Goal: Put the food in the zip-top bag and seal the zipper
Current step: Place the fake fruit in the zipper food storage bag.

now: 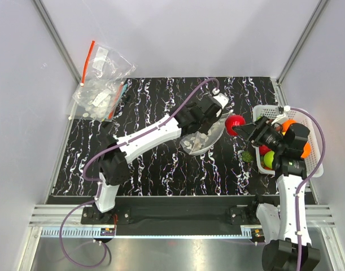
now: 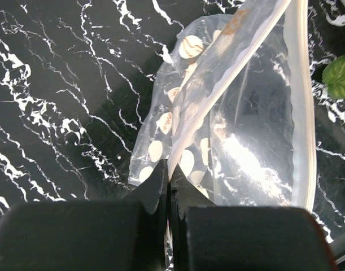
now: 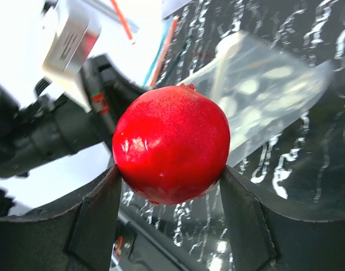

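My left gripper point(image 2: 169, 176) is shut on the edge of the dotted zip-top bag point(image 2: 240, 141) and holds it up over the table's middle point(image 1: 213, 125). The bag's pale zipper strip point(image 2: 301, 113) runs along its open mouth. In the top view the bag point(image 1: 199, 141) hangs beside the gripper. My right gripper point(image 3: 171, 169) is shut on a red toy fruit point(image 3: 172, 144) and holds it in the air just right of the bag's mouth point(image 1: 235, 124). The bag also shows behind the fruit in the right wrist view point(image 3: 268, 90).
A white basket point(image 1: 316, 141) at the right holds more food: orange point(image 1: 289, 125), green point(image 1: 269, 159) and red point(image 1: 264, 149) pieces. A green leafy piece point(image 1: 247, 156) lies on the table by the basket. Dotted clear bags with red strips lie at the back left.
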Robot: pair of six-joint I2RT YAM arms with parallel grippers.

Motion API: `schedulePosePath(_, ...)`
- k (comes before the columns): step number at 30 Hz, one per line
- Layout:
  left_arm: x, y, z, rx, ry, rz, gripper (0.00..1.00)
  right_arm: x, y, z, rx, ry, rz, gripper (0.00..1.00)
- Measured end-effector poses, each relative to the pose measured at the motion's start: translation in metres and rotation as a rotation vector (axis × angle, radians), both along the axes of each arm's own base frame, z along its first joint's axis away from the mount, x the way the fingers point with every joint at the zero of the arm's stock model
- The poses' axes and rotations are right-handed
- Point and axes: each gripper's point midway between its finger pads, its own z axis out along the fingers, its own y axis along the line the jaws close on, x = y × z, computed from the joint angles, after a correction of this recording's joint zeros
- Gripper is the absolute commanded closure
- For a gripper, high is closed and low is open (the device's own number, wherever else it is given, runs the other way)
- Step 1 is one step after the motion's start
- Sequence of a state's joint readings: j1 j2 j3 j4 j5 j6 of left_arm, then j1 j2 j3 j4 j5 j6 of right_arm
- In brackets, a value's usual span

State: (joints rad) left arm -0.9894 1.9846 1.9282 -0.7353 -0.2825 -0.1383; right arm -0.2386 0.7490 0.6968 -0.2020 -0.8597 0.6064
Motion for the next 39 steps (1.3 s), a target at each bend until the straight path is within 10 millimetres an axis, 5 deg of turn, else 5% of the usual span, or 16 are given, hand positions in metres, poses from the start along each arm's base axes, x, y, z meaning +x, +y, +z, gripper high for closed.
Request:
schedulePosePath(11, 0.005, -0.018, 0.005, -0.048, 0.014, -0.005, 1.0, -0.017, 0.029, 0.009, 0.038, -0.012, 0.111, 0.5)
schedulePosePath(39, -0.012, -0.04, 0.0, -0.16, 0.113, -0.051, 1.0, 0.015, 0.025, -0.067, -0.024, 0.275, -0.071, 0.45)
